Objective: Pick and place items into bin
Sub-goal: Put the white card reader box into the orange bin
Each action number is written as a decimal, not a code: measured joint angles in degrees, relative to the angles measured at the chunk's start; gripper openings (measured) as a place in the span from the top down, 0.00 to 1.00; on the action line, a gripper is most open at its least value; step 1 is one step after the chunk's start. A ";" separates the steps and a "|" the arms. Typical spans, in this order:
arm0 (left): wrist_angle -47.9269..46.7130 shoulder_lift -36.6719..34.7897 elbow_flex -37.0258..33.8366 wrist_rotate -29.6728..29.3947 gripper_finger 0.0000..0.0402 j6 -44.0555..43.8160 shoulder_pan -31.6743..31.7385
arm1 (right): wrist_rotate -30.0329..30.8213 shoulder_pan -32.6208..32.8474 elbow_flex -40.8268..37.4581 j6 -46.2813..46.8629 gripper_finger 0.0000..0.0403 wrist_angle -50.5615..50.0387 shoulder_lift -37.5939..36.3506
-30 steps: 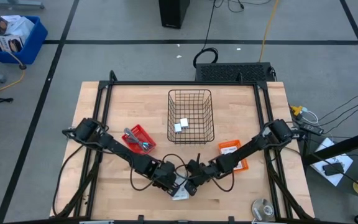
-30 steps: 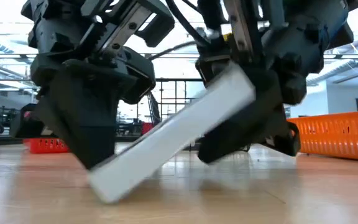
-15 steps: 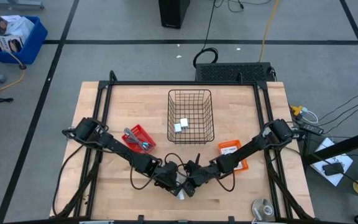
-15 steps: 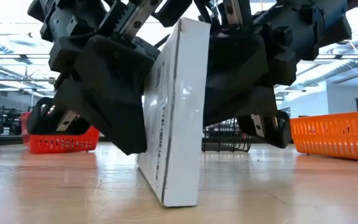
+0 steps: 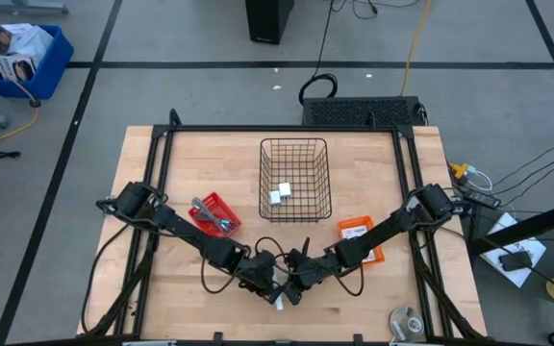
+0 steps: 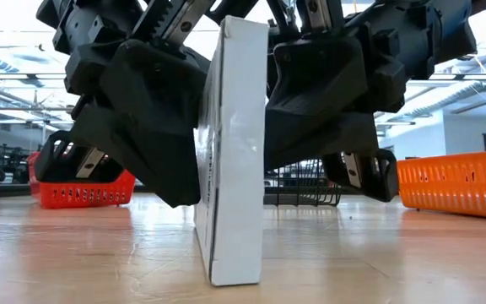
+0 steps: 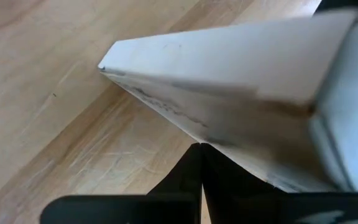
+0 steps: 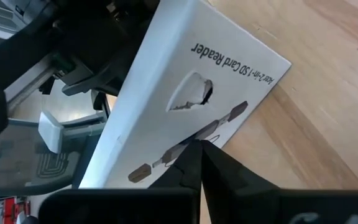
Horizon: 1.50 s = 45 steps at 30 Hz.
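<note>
A flat white card-reader box stands upright on its narrow lower edge on the table near its near edge, also seen as the box in the high view. My left gripper is shut against its left face. My right gripper is shut against its right, printed face. Two tiny white blocks lie inside the black wire basket. Slim tools lie in a small red tray. My left gripper presses its shut fingers against the box's broad plain face, slanting steeply down from the table's left. The box stays upright with its lower edge on the table. My right gripper presses its shut fingers against the printed face from the table's right, opposite the left gripper.
An orange tray sits right of the grippers, under the right arm. The wire basket stands in the middle of the table, beyond both arms. Bare wood lies near the table's near edge on either side.
The box, which leaned steeply with its lower end toward the table's left, has been tipped up and now stands vertical on its edge. Both grippers have closed in on it from either side and stayed shut.
</note>
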 joint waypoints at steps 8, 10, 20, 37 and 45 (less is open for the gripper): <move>0.16 -0.02 0.09 0.11 0.98 0.02 -0.33 | -0.03 0.00 0.00 0.00 1.00 0.11 0.00; -0.25 -0.31 0.09 0.87 0.99 0.13 -0.50 | -0.13 0.00 0.00 0.00 1.00 0.11 0.00; -4.05 -2.25 0.22 0.69 0.93 0.50 -1.28 | -1.34 -0.02 0.04 0.03 1.00 -0.37 0.02; -12.63 -3.06 0.21 6.54 0.92 -0.31 -3.90 | -1.34 -0.02 0.04 -0.04 1.00 -0.39 0.02; -14.19 -5.08 0.13 8.32 0.89 1.90 -2.54 | -1.40 -0.02 0.04 -0.44 1.00 -0.35 0.02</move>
